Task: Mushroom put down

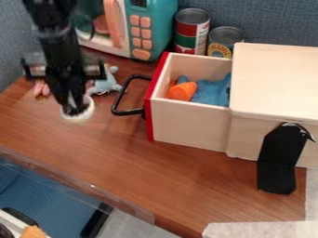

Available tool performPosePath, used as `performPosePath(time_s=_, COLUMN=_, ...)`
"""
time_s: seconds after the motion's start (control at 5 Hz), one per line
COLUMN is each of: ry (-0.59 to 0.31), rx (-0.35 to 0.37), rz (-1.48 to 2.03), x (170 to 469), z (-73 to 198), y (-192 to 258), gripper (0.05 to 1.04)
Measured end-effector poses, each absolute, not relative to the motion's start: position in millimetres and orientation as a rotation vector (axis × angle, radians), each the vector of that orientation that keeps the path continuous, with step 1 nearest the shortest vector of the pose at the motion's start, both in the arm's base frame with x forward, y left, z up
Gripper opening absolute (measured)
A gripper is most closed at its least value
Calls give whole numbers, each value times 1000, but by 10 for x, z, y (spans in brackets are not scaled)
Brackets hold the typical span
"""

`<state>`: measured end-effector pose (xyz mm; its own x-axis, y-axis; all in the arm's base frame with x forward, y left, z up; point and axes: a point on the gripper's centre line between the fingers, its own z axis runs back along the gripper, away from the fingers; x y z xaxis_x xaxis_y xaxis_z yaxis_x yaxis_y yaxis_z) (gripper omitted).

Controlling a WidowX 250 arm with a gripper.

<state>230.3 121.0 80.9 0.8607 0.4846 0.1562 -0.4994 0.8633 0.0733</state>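
At the left of the camera view, my gripper (pixel 74 109) hangs low over the wooden tabletop, left of the drawer's black handle. A round white thing, which looks like the mushroom (pixel 86 113), is right at the gripper's tip and partly hidden behind it. It is held, not resting on the table.
A wooden box with an open drawer (pixel 190 123) stands at the right, with an orange thing (pixel 182 91) and blue cloth (pixel 212 90) inside. Behind are a teal toy microwave (pixel 161 23) and two cans (pixel 192 29). A small blue-grey toy (pixel 107 83) lies behind the gripper.
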Motion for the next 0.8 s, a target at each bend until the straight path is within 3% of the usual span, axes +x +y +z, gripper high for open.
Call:
performPosePath(time_s=0.4, ry=-77, rx=223, rz=533, x=2244, z=360, y=1392, gripper=194)
performPosePath(time_s=0.6, ry=-50, rx=242, rz=537, x=2228, z=243, y=1423, gripper=253)
performPosePath(time_s=0.8, ry=-45, rx=232, rz=532, x=2227, z=236, y=1408, gripper=529)
